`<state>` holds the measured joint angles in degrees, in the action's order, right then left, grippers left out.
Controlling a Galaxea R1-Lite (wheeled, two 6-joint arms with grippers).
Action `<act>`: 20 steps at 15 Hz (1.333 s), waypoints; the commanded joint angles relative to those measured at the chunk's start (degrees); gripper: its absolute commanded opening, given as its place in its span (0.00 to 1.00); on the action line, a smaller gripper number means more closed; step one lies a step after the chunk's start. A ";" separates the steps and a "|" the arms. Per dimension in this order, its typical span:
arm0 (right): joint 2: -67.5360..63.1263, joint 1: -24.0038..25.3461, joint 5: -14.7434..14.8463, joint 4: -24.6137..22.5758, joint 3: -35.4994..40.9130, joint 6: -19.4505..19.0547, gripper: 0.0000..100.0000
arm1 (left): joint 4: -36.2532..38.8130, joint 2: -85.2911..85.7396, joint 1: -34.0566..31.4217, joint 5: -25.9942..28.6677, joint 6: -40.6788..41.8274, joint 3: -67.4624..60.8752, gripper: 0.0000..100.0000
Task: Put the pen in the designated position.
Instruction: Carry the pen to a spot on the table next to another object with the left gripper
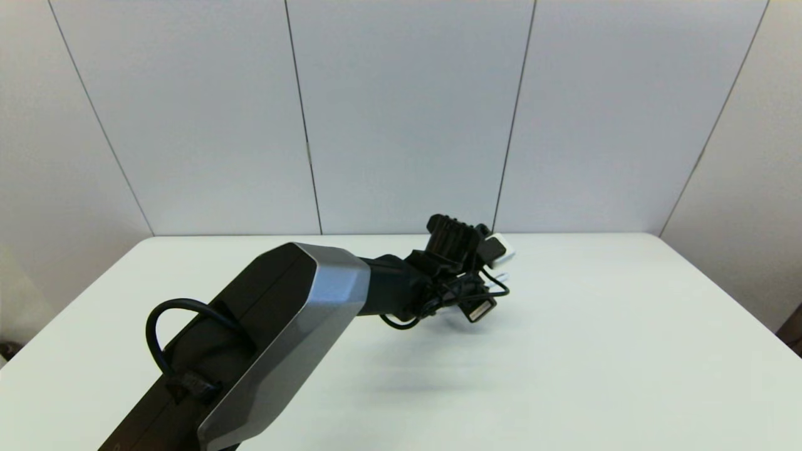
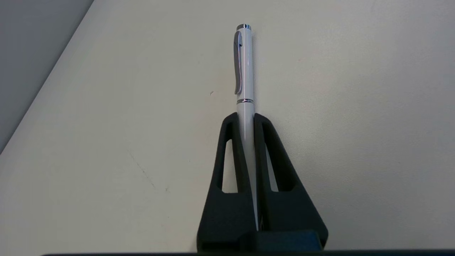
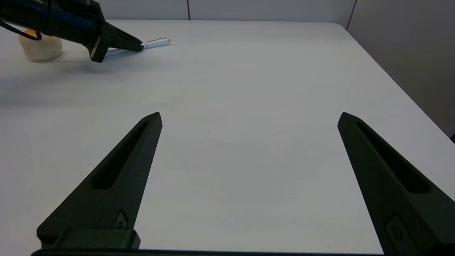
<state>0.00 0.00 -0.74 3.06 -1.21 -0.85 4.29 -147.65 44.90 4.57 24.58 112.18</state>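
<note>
— Where is the pen [image 2: 245, 71] right now?

— Clamped in my left gripper [image 2: 245, 119]. My two black fingers [image 2: 231, 142] press on its white barrel from either side, and the capped end with the silver clip sticks out past my fingertips. From the right wrist view the pen sits low over the white table [image 3: 249, 106], roughly level; I cannot tell whether it touches the surface.

— What else is near the pen?

— An orange-and-white ball [image 3: 39, 46] rests on the table behind my left arm, well apart from the pen's cap end. My right gripper [image 3: 249, 119] hangs spread wide and empty, well apart from the pen on the near side.

— What might go wrong?

— I see no marked spot, so I could set the pen down in the wrong place. The barrel is round and slick; if I let go while it hangs above the table, it may roll away. A sweep of my arm could also nudge the ball.
</note>
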 commanded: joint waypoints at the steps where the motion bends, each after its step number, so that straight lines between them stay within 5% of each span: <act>1: -0.09 0.00 -0.05 0.02 0.06 -0.03 1.00 | -0.07 -0.44 0.01 0.00 0.03 -0.03 0.00; 10: -0.09 0.00 0.04 0.02 -0.02 -0.03 1.00 | -0.16 -0.97 -0.34 0.09 -0.41 -0.03 0.00; 11: -0.09 0.00 0.04 0.02 -0.02 -0.03 1.00 | -0.07 -0.97 -0.34 0.09 -0.93 -0.03 1.00; 20: -0.09 0.00 -0.05 0.02 -0.02 -0.03 1.00 | -0.25 0.08 -0.60 0.09 -1.02 -0.03 1.00</act>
<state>0.00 0.00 -0.73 3.06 -1.18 -0.82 4.11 -148.02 44.29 4.66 23.42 112.13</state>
